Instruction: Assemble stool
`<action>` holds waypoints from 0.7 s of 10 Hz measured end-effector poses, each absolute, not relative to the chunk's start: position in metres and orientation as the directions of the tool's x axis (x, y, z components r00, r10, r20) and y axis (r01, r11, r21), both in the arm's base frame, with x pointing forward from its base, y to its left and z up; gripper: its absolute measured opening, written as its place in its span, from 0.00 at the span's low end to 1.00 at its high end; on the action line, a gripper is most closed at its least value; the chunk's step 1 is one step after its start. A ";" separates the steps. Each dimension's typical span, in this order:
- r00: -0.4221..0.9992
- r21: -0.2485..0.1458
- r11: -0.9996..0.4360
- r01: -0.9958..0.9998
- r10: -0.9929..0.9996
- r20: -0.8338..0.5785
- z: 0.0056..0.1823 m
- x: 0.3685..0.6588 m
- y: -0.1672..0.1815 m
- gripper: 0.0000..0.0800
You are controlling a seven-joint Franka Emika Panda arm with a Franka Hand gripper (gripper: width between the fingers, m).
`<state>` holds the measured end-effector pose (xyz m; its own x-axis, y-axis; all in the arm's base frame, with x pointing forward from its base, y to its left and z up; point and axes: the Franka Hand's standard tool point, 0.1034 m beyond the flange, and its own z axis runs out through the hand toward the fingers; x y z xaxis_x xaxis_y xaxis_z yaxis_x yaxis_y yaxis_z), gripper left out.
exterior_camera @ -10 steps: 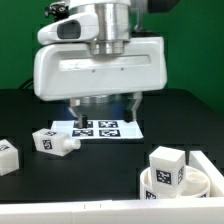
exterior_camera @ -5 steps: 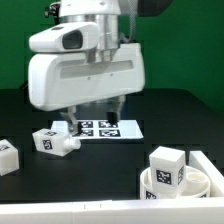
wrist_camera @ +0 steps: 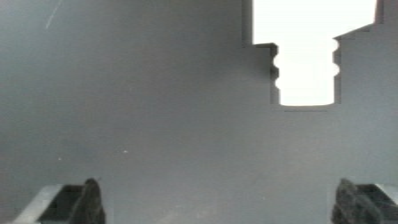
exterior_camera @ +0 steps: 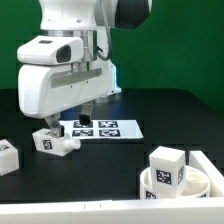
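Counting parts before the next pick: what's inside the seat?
One leg stands upright inside the seat, tag toward the camera. The seat floor under and behind it is covered by leg and rim.

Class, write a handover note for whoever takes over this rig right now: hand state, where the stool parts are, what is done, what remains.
Hand: open, empty, hovering near the marker board.
Seat: at the exterior view's right, with the upright leg standing in it; fastened or not, cannot tell.
Near leg: loose, beside the marker board.
Far-left leg: loose, at the picture's edge.
Left: probably grasp the near leg, then fit both loose legs.
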<state>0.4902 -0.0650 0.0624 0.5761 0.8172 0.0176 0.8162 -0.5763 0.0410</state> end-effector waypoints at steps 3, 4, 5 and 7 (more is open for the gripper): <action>0.648 -0.067 -0.649 0.758 0.761 -0.042 0.049 0.459 -0.072 0.81; 0.657 -0.096 -0.660 0.746 0.751 -0.063 0.040 0.440 -0.076 0.81; 0.653 -0.105 -0.657 0.747 0.754 -0.069 0.028 0.421 -0.081 0.81; 0.647 -0.094 -0.651 0.753 0.759 -0.071 0.011 0.408 -0.095 0.81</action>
